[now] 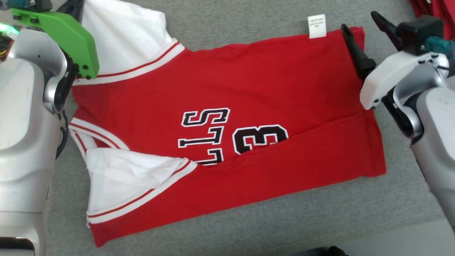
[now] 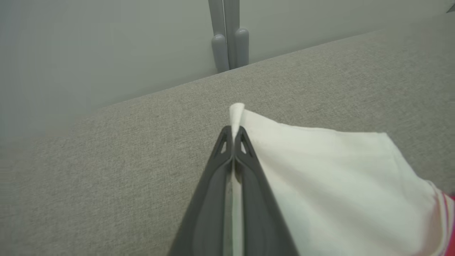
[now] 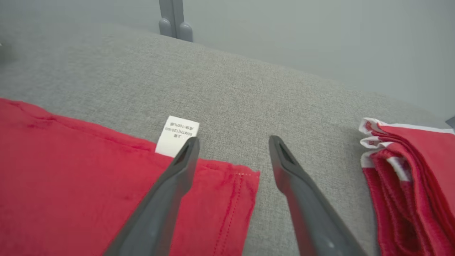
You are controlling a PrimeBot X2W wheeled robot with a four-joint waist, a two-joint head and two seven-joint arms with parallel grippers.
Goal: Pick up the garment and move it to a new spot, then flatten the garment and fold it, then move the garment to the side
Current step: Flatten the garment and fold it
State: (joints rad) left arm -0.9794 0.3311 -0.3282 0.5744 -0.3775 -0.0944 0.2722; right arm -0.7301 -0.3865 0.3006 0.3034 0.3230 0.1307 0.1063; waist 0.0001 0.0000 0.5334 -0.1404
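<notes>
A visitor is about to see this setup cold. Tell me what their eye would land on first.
The red jersey with black lettering, spread across the grey fabric surface, dominates the middle. Next come the left tool, shut on its white sleeve at the far left, and the right tool, open over the far right corner beside the white label.

A grey fabric-covered counter [image 1: 249, 21] carries a partly folded red jersey with white sleeves [image 1: 266, 81]; a stack of folded red garments [image 3: 419, 170] lies near it.
</notes>
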